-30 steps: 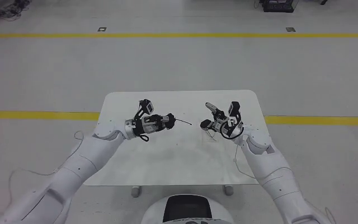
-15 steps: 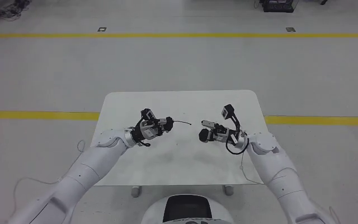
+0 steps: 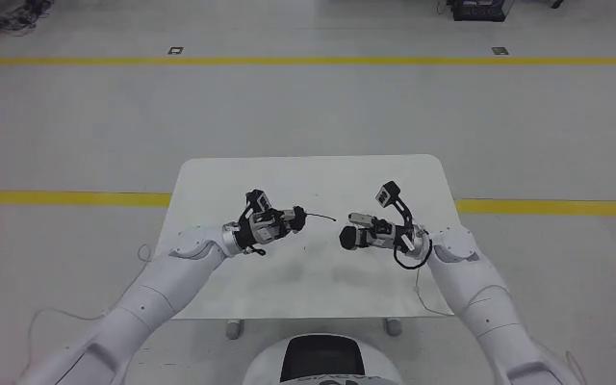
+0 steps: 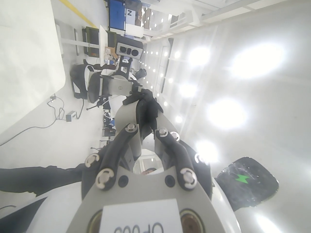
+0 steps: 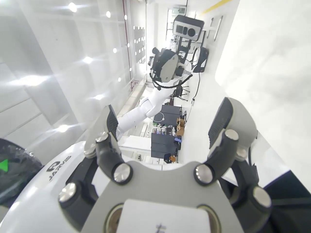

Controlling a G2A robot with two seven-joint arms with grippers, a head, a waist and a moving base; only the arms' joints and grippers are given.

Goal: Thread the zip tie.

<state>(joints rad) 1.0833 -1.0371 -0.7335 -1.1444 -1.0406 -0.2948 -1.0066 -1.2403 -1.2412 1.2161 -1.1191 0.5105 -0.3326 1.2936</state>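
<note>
A thin black zip tie (image 3: pixel 320 216) sticks out to the right from my left gripper (image 3: pixel 297 219), which is shut on its near end above the white table (image 3: pixel 318 178). In the left wrist view the fingers of that gripper (image 4: pixel 145 120) pinch a black piece (image 4: pixel 145 107). My right gripper (image 3: pixel 345 234) hovers a short way right of the tie's free tip, facing it, open with nothing between its fingers. The right wrist view shows its pads (image 5: pixel 110 120) spread wide, with the left gripper (image 5: pixel 164 67) farther off.
The tabletop below both arms is bare white. Its front edge (image 3: pixel 308 316) lies near the robot. A yellow floor line (image 3: pixel 87 198) runs behind the table on both sides.
My right gripper swung left, now level with the tie's tip. My left gripper shifted slightly right and toward the robot, carrying the tie with it.
</note>
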